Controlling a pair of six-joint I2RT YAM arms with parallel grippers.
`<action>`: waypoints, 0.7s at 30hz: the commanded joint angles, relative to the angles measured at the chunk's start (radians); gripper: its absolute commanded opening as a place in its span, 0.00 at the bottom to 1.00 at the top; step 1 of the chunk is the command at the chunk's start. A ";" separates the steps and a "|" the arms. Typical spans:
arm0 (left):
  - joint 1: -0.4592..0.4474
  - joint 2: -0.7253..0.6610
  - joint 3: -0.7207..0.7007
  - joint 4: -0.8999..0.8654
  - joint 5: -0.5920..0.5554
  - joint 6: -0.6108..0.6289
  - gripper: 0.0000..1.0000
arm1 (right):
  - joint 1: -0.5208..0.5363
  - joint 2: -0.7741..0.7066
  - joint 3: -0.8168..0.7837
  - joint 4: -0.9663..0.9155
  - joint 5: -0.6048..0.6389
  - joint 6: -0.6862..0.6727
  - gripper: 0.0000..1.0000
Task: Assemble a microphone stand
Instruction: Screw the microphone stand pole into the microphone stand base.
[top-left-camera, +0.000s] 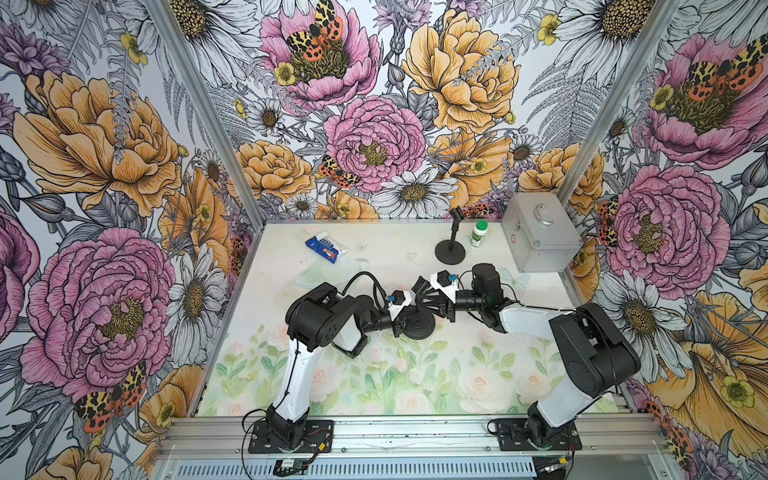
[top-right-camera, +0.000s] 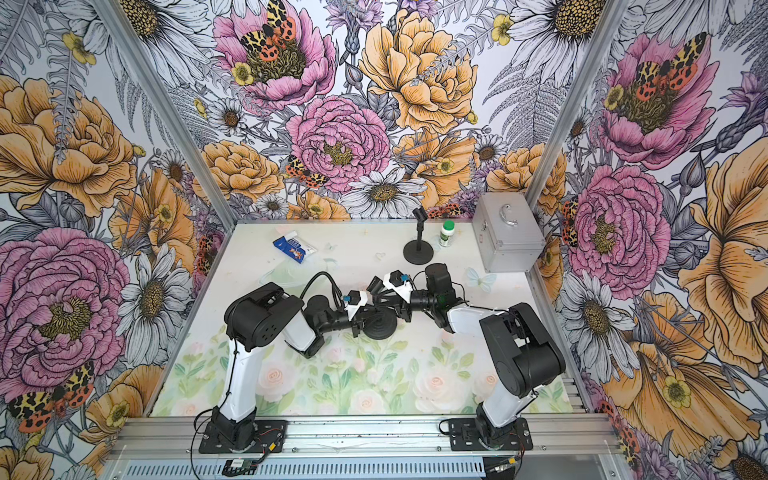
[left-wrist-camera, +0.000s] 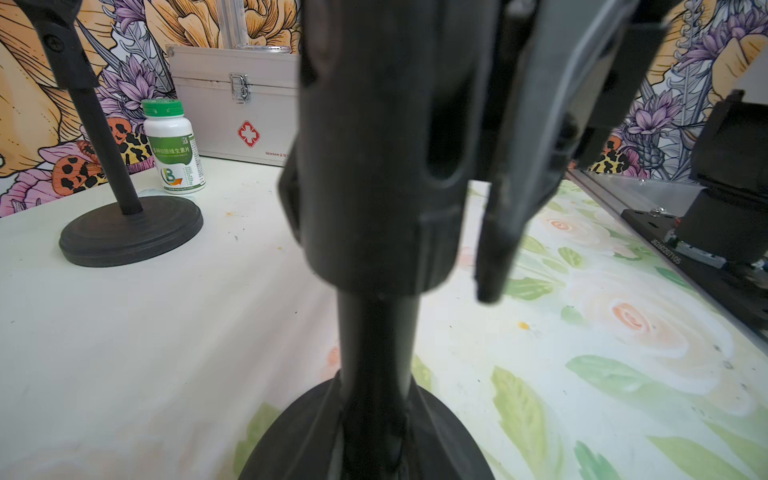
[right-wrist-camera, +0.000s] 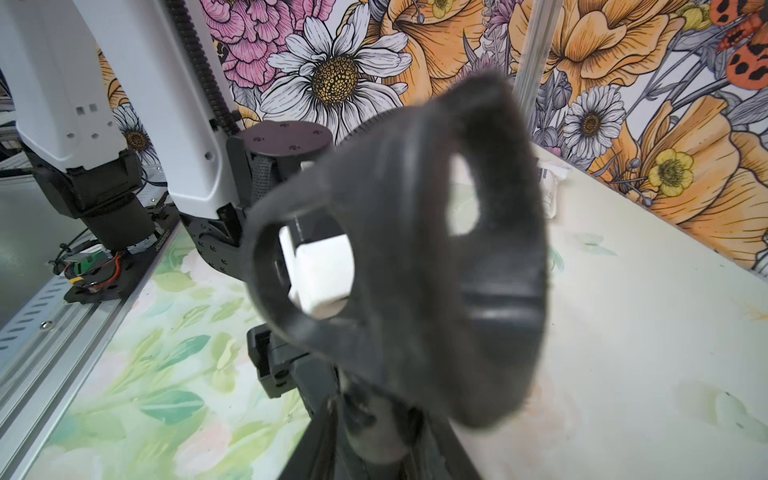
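The stand pole (left-wrist-camera: 376, 353) is standing upright on its round base (top-left-camera: 419, 328) mid-worktop (top-left-camera: 374, 249), long axis vertical, with the microphone clip (right-wrist-camera: 415, 249) sitting on top. The left tool (top-left-camera: 402, 323) is clamping the pole below the clip. The right tool (top-left-camera: 430, 300) is reaching in from the opposite side at clip height, one finger (left-wrist-camera: 511, 216) just beside the clip's collar. Whether it is gripping, I cannot tell.

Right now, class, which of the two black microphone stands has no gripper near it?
The back stand, alone beside the green-capped bottle; the mid-table stand is the one being handled.
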 joint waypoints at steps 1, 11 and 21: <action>0.001 0.013 -0.009 0.008 0.020 0.005 0.17 | -0.009 0.022 0.051 -0.086 -0.058 -0.039 0.32; 0.000 0.013 -0.009 0.009 0.019 0.005 0.17 | 0.004 0.083 0.124 -0.099 -0.099 0.016 0.34; 0.000 0.013 -0.009 0.007 0.017 0.004 0.19 | 0.020 0.054 0.117 -0.091 0.001 0.002 0.13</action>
